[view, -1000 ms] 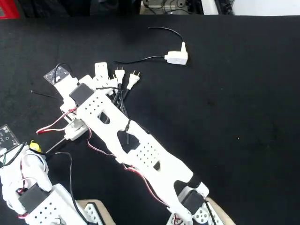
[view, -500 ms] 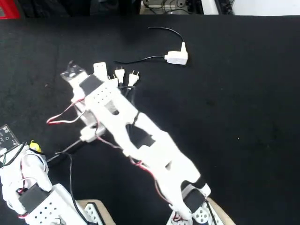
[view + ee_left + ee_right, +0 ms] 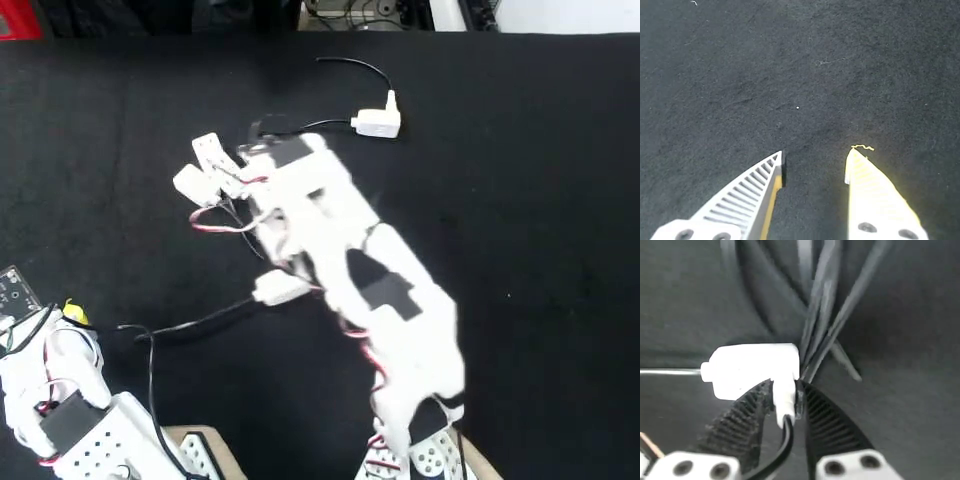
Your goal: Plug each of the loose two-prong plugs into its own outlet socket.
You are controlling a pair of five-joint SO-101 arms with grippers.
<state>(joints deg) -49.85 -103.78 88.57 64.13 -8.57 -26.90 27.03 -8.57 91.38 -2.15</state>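
My right gripper [image 3: 786, 390] is shut on a white two-prong plug [image 3: 753, 369], and the plug's black cable runs down between the fingers. Behind it lies a blurred bundle of black cables [image 3: 821, 305]. In the high view the right arm reaches from the front edge to mid-table, with the gripper [image 3: 205, 168] and the held white plug [image 3: 191, 185] at its left side, partway along. Another white plug block [image 3: 377, 123] with a thin black cable lies farther back. My left gripper [image 3: 817, 152] is open over bare black table, with nothing between its fingers.
The white plug held in the right gripper shows beside the right arm, and its cable trails left toward the left arm [image 3: 60, 420] at the front left corner. The black table [image 3: 540, 220] is bare on the right side.
The right arm has swung to the right and slightly back, carrying the plug and its cables. The two small plugs seen earlier beside the gripper are now out of sight. The left arm has stayed still.
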